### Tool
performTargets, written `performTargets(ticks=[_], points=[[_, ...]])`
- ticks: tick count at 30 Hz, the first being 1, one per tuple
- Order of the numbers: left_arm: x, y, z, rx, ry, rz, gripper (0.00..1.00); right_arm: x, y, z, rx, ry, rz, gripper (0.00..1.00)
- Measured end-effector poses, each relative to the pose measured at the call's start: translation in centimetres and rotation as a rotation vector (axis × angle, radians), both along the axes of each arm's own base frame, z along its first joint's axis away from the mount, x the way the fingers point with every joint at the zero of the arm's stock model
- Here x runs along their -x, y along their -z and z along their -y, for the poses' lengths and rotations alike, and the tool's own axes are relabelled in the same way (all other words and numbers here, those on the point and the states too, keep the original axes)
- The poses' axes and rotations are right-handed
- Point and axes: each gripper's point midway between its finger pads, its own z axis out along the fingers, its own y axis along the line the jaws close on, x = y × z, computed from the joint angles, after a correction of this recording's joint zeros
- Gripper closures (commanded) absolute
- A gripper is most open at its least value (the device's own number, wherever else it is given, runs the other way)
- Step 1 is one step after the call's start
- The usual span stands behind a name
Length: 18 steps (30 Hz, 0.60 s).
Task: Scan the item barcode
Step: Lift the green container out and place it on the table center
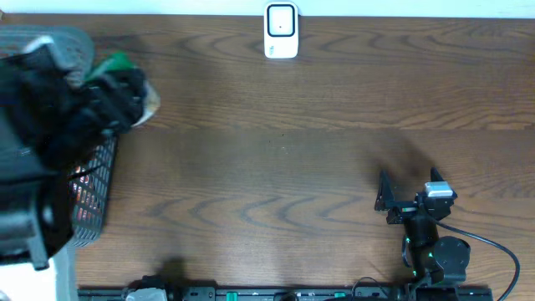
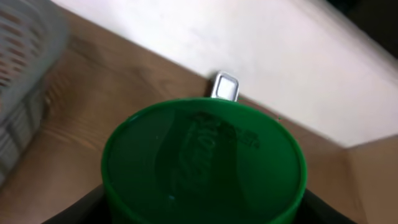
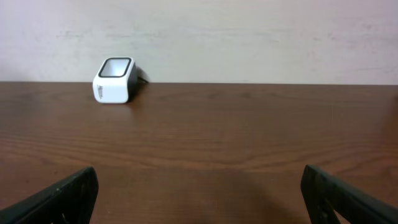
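Dark wood-grain counter (image 1: pixel 276 159) stretches beneath your two arms, with a pale wall running behind it. At the upper left of the overhead frame, your left end effector (image 1: pixel 125 88) is about half closed around a green-lidded container (image 2: pixel 205 165). The round lid fills the lower half of the left wrist view, and dark finger edges just show at the bottom corners. The container's label side is hidden, so you cannot tell which way it faces. A grey mesh basket (image 1: pixel 94 196) sits just below it along the left edge of the overhead frame, with goods visible inside. The white scanner (image 1: pixel 282 32) stands at the top centre, against the wall and well apart from the container. In the left wrist view it peeks just above the lid's far rim. At the lower right, your right end effector (image 3: pixel 199 202) is spread wide and grips nothing. Bare counter lies between its two dark fingers (image 3: pixel 59 198), and the scanner sits at the upper left of its view.
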Motion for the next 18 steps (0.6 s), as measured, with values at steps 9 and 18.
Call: performTargets(ticks=[9, 18], points=[[-4.9, 9.0, 6.6, -0.219, -0.061, -0.158, 0.44, 0.0, 0.0, 0.0, 0.000, 0.000, 0.001, 0.01], [-8.5, 18.8, 10.3, -0.281, -0.201, -0.175, 0.45, 0.0, 0.0, 0.0, 0.000, 0.000, 0.000, 0.01]])
